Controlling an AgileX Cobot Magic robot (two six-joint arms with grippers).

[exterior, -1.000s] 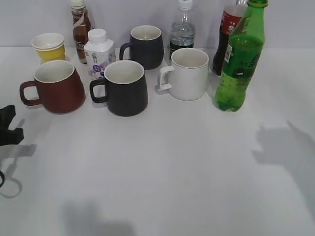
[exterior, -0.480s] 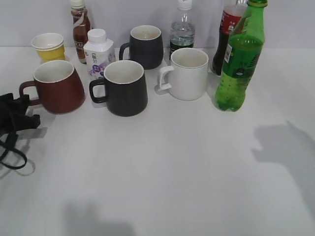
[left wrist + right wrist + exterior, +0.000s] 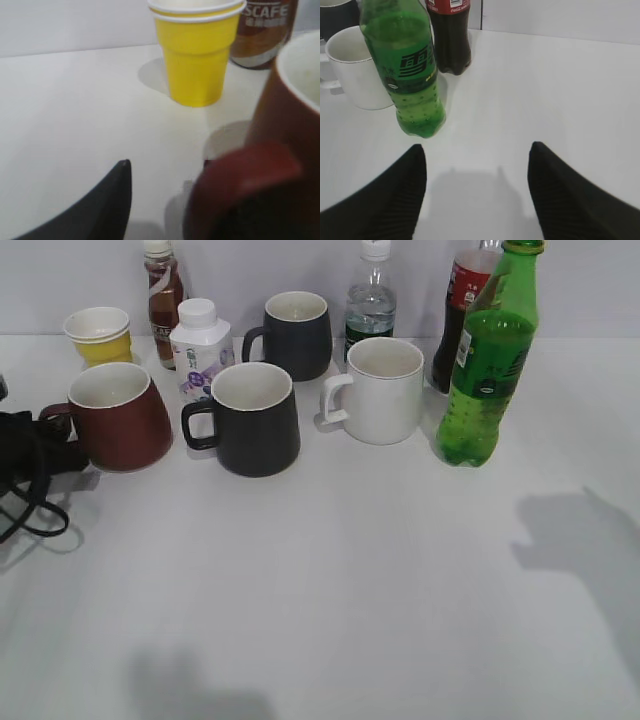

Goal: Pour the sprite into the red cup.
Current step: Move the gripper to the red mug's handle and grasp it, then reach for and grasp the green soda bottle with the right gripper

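The red cup (image 3: 120, 420) stands at the left of the table, its handle pointing left. My left gripper (image 3: 45, 445) is at that handle. In the left wrist view the cup (image 3: 290, 115) fills the right side. The left gripper (image 3: 165, 200) is open there: one black finger shows at the left, and the blurred handle lies where the other finger would be. The sprite (image 3: 490, 370) stands upright at the right. In the right wrist view my right gripper (image 3: 477, 150) is open and empty, a little in front of the sprite (image 3: 410, 75). It is out of the exterior view.
A yellow paper cup (image 3: 98, 333) and a coffee bottle (image 3: 163, 300) stand behind the red cup. A white milk bottle (image 3: 200, 350), two black mugs (image 3: 255, 420) (image 3: 295, 335), a white mug (image 3: 380, 390), a water bottle (image 3: 371, 300) and a cola bottle (image 3: 460, 310) stand nearby.
My left gripper has moved from the left edge up and to the right, to the red cup's handle. The bottles and cups have not moved.
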